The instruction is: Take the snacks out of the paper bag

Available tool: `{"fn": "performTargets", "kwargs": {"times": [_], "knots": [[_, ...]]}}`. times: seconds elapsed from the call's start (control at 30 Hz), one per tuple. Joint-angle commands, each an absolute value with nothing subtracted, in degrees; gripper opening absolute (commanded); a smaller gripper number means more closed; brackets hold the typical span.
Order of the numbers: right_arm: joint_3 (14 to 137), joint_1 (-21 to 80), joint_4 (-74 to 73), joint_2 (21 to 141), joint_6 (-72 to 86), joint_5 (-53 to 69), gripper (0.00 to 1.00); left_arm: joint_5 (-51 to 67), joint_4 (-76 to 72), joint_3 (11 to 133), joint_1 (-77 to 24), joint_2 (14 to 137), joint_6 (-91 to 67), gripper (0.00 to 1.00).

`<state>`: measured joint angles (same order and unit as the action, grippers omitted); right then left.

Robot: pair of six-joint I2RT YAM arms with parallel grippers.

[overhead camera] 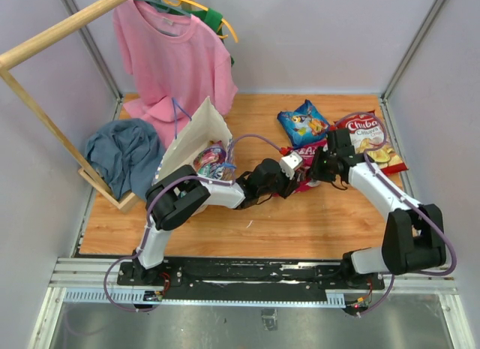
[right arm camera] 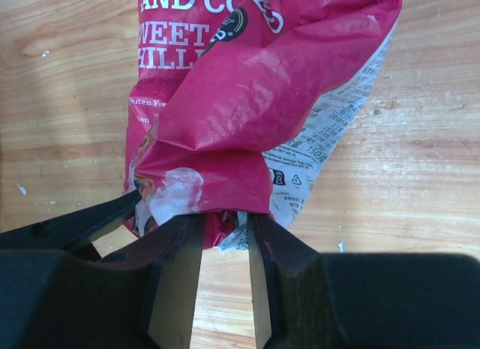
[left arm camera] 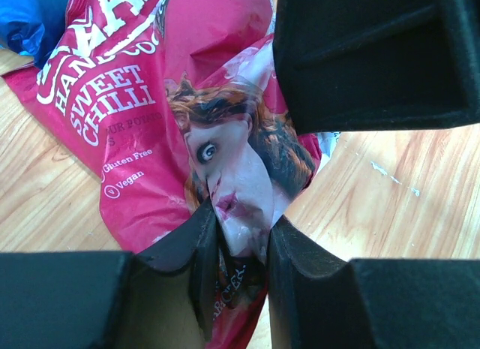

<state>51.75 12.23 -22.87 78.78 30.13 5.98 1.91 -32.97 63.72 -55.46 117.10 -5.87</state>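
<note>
The pink-red "REAL" sweet chilli packet [overhead camera: 307, 176] lies on the wooden table between both grippers. My left gripper [left arm camera: 244, 229] is shut on one crumpled end of the packet [left arm camera: 150, 101]. From the opposite side, my right gripper [right arm camera: 225, 225] pinches the same end of the packet [right arm camera: 247, 86] between its fingertips. The paper bag [overhead camera: 191, 139] lies on its side to the left, mouth open, with multicoloured snacks [overhead camera: 214, 163] showing inside. A blue packet [overhead camera: 304, 122] and the red-white "Chuba" chips [overhead camera: 367, 135] rest on the table at the back right.
A pink T-shirt [overhead camera: 176, 56] hangs on a wooden rack [overhead camera: 45, 45] at the back left. A blue-grey cloth [overhead camera: 124, 154] lies beside the paper bag. Grey walls close in both sides, and a metal rail runs along the near edge.
</note>
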Motion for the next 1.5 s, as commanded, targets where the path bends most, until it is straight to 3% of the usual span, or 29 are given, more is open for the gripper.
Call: {"fn": "performTargets", "kwargs": {"times": [0.0, 0.17, 0.33, 0.57, 1.03, 1.3, 1.33, 1.43, 1.47], "knots": [[52.7, 12.4, -22.8, 80.7, 28.4, 3.7, 0.32, 0.5, -29.0, 62.1, -54.9, 117.5, -6.2, 0.27], [53.4, 12.5, -22.5, 83.3, 27.5, 2.2, 0.34, 0.6, -28.8, 62.0, -54.9, 117.4, -6.1, 0.27], [55.0, 13.6, -22.6, 86.9, 26.4, 0.8, 0.29, 0.5, -28.5, 62.0, -54.9, 117.3, -6.0, 0.27], [55.4, 14.3, -24.2, 84.3, 25.9, 0.8, 0.01, 0.1, -27.7, 62.4, -54.9, 117.8, -5.6, 0.27], [48.2, 12.4, -31.8, 54.1, 26.4, 3.5, 0.01, -2.7, -26.0, 63.2, -54.9, 119.1, -5.5, 0.26], [41.9, 8.8, -32.3, 50.3, 27.1, 8.5, 0.01, -3.3, -26.4, 62.7, -54.9, 119.4, -6.1, 0.26], [41.7, 8.8, -31.8, 50.6, 27.1, 8.8, 0.05, -3.2, -26.5, 62.6, -54.9, 119.4, -6.1, 0.26], [42.2, 8.8, -30.7, 53.0, 26.9, 9.5, 0.49, -3.1, -26.5, 62.5, -54.9, 119.4, -6.2, 0.26], [42.9, 8.8, -30.7, 54.0, 26.8, 9.7, 0.58, -3.1, -26.6, 62.6, -54.9, 119.4, -6.2, 0.26]]}}
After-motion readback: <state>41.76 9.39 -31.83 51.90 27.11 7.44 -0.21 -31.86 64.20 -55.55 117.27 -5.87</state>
